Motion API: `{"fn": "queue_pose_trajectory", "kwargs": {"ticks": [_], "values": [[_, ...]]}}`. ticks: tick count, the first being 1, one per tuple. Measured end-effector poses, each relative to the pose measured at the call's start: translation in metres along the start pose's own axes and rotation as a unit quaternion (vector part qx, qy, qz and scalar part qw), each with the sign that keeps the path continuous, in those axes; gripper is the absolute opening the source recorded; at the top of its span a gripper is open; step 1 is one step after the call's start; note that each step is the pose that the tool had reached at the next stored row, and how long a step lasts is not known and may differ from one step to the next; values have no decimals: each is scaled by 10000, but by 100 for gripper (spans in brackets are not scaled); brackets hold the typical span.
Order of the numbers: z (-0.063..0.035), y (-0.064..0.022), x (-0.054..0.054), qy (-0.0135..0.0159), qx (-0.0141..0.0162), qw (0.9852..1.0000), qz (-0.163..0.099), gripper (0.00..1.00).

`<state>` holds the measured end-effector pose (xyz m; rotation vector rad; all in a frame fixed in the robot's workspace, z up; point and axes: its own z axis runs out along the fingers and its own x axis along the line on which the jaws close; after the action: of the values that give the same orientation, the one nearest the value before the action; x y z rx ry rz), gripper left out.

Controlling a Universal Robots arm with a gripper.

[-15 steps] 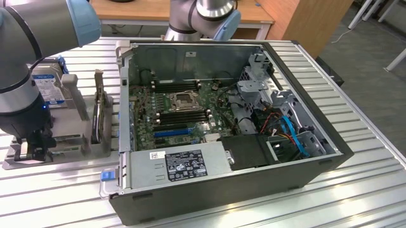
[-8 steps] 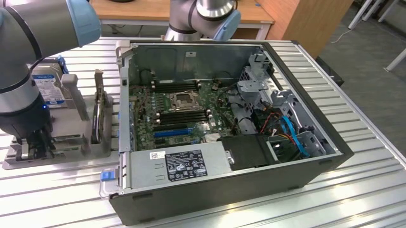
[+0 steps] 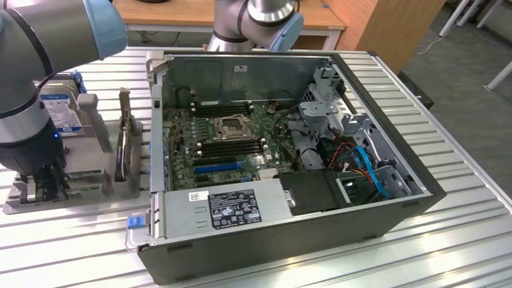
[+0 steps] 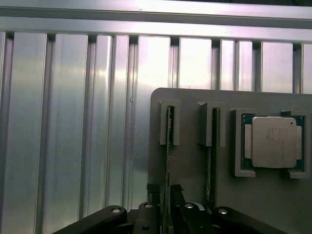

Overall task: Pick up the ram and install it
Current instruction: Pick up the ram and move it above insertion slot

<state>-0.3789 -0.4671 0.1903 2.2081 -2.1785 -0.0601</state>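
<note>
The ram stands on edge in a slot of a grey holder, seen from above as a thin green line. My gripper sits over the near end of this stick, and its dark fingers stand part open on both sides of it. In the exterior view the gripper is lowered onto the holder at the exterior view's left, beside the open computer case. The stick is hidden there behind the fingers.
A second stick stands in the neighbouring slot, and a silver CPU chip lies in a recess beyond it. The green motherboard lies inside the case. A drive with a blue label stands in the back part of the holder on the slatted metal table.
</note>
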Motion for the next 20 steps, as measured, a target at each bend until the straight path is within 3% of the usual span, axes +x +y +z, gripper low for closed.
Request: {"fn": "queue_pose_trajectory", "kwargs": {"ticks": [5,7,9,20], "values": [[0,0,0,0,0,10000,0,23],[0,0,0,0,-1,10000,0,15],[0,0,0,0,0,10000,0,14],[0,0,0,0,0,10000,-1,14]]}}
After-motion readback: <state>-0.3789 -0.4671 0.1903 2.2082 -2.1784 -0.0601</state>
